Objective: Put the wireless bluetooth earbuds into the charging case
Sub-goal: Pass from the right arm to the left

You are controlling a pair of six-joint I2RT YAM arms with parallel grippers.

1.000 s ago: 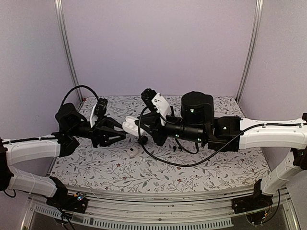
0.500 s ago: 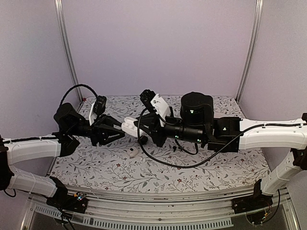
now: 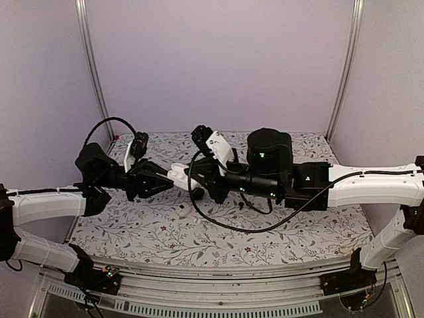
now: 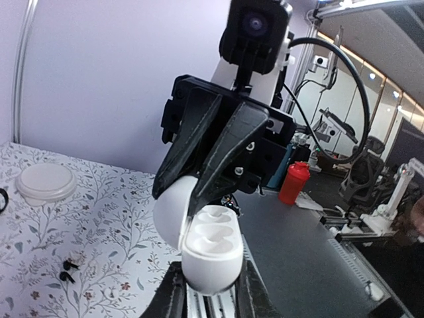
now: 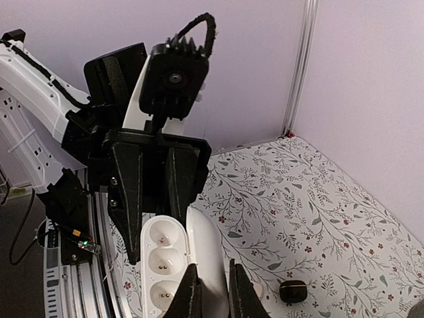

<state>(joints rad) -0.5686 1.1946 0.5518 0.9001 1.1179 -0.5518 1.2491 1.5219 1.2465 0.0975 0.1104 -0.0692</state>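
Note:
A white charging case [image 4: 211, 255] is held in the air between both grippers, its lid [image 4: 169, 215] swung open. Its three wells [image 5: 161, 262] are empty. My left gripper [image 4: 209, 288] is shut on the case's base. My right gripper [image 5: 212, 291] is shut on the lid's [image 5: 211, 255] edge. In the top view the case [image 3: 176, 173] hangs between the left gripper [image 3: 162, 177] and the right gripper [image 3: 192, 175]. Two tiny black earbuds [image 4: 66, 271] lie on the floral table. No white earbuds show.
A small black pebble-like case [image 5: 292, 290] lies on the table [image 3: 132, 232] under the right wrist. A white round piece [image 3: 184, 211] lies on the cloth below the grippers. A white disc [image 4: 45, 182] also shows on the table. A black cable loops under the right arm.
The right gripper has shifted slightly left; the left gripper has hardly moved. The left gripper has just closed on the case; the right gripper's hold is unchanged.

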